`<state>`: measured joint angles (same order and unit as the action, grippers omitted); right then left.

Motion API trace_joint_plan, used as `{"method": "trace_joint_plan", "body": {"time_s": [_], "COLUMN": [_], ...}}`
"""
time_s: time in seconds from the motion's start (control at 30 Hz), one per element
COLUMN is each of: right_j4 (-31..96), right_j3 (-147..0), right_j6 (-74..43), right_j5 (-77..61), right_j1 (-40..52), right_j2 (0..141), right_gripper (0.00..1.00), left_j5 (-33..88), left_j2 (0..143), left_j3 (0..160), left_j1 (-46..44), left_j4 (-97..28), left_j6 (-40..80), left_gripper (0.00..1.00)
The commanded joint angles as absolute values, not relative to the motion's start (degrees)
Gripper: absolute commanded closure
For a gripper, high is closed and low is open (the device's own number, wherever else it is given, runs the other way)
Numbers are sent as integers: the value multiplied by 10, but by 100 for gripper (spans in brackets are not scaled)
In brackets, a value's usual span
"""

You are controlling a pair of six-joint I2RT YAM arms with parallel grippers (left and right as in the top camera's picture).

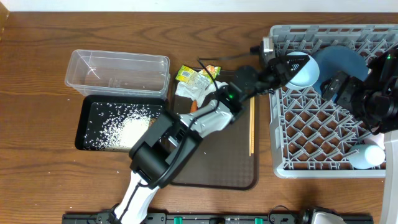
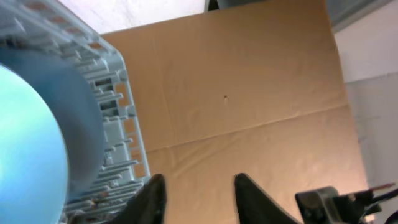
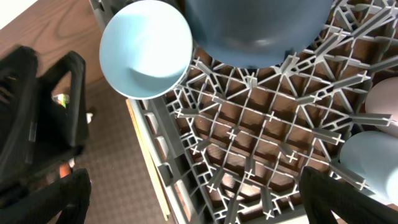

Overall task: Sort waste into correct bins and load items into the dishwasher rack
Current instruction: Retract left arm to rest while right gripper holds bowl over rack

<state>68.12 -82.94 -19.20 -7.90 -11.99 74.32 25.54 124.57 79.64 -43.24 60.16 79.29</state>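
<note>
Rack (image 1: 311,130) fills the right of the overhead frame. Brown tray (image 1: 224,155) sits centre on the worktop. Clear tub (image 1: 118,57) is upper left, with the black bin (image 1: 84,121) just below it holding rice (image 1: 124,130). Dark-blue plate (image 1: 341,61) stands in the rack's upper part, light-blue bowl (image 1: 306,73) just left of it. Left end effector (image 2: 199,180) is at the bowl's left edge, fingers partly spread, nothing between them; contact unclear. Right end effector (image 3: 194,176) is over the rack lattice, spread wide, empty. Light-blue cup (image 1: 367,155) is in the rack's lower right. Chopsticks (image 1: 251,124) lie along the tray's right edge.
</note>
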Motion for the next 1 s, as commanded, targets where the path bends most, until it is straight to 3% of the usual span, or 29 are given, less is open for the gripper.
{"method": "trace_joint_plan", "body": {"time_s": [0.0,0.2,0.4,0.57,0.8,0.9,0.97], "right_j4": [681,673,652,620,584,564,561], "right_j3": [-834,-831,-830,-830,-830,-830,-830], "right_j6": [-175,-175,-177,-200,-229,-231,-252], "right_j5": [-80,-93,-107,-123,-149,-170,-170], "right_j1": [-120,-108,-105,-105,-104,-104,-104], "right_j2": [745,767,831,889,972,997,1012], "right_gripper": [1,11,22,23,30,41,50], "left_j5": [338,404,367,255,147,102,68], "left_j2": [1239,1175,1021,894,775,752,743], "left_j3": [809,809,809,810,810,810,810], "left_j1": [-396,-328,-248,-169,-44,-5,16], "left_j4": [604,484,110,-186,-458,-528,-569], "left_j6": [684,562,326,172,89,74,75], "left_gripper": [53,50,50,50,50,50,41]}}
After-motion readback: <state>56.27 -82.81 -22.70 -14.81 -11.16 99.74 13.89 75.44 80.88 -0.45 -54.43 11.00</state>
